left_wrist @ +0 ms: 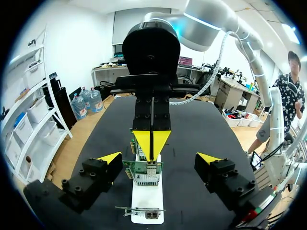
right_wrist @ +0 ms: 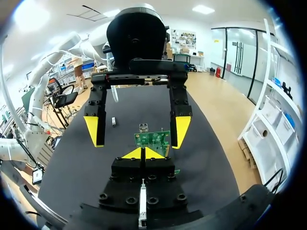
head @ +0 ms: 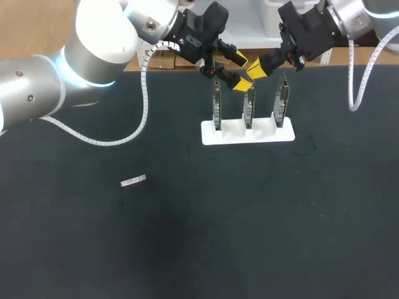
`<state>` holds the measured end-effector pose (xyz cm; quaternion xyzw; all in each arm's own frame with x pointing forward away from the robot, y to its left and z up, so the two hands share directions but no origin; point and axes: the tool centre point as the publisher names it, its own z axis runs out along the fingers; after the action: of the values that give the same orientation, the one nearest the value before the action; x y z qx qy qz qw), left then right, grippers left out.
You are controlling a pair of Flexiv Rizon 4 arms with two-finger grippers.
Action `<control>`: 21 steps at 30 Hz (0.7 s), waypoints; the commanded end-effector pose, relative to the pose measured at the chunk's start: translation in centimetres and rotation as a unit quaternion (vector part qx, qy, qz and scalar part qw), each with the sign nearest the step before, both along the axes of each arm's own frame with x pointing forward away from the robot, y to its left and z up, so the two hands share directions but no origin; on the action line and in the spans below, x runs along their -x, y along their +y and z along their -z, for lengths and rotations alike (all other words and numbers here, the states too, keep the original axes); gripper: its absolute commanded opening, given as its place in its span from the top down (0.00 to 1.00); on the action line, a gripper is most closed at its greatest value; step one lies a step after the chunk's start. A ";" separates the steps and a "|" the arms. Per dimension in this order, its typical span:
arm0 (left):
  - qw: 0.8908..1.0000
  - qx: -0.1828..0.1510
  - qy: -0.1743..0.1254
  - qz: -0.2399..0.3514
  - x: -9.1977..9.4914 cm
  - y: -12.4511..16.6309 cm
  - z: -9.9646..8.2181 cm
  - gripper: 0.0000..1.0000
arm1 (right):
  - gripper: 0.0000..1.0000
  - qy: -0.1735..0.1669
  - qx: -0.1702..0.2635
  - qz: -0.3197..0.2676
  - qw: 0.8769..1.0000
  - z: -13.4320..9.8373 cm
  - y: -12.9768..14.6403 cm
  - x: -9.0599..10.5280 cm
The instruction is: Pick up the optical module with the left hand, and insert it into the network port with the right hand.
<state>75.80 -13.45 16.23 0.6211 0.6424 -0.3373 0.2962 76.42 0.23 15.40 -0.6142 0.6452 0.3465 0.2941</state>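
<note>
Head view: module lies well clear of both grippers

The optical module (head: 133, 181) lies flat on the table (head: 262, 237), well apart from the white rack (head: 246, 134), on the rack's near side and toward the left arm's end, its long axis roughly parallel to the rack's long edge (slightly tilted). Over the rack, the left gripper (head: 241, 72) hangs with fingers spread wide, holding nothing. The right gripper (head: 257, 70), tips pressed together on nothing visible, points in between them. By my judgement the left gripper is the nearer one, and must travel from the rack to the module.

My table (head: 249, 237) is black, the rack (head: 247, 134) white, its boards (right_wrist: 152, 139) green, the optical module (head: 133, 181) silvery, my fingertips (head: 257, 71) yellow.
</note>
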 end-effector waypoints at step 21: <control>1.000 0.000 -0.001 0.000 0.1 0.0 0.0 0.00 | 1.00 0.010 0.007 0.006 1.000 0.9 0.0 -0.2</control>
<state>75.80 -13.45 16.23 0.6211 0.6424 -0.3373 0.2962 76.51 0.11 14.69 -0.6089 0.6538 0.3464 0.2859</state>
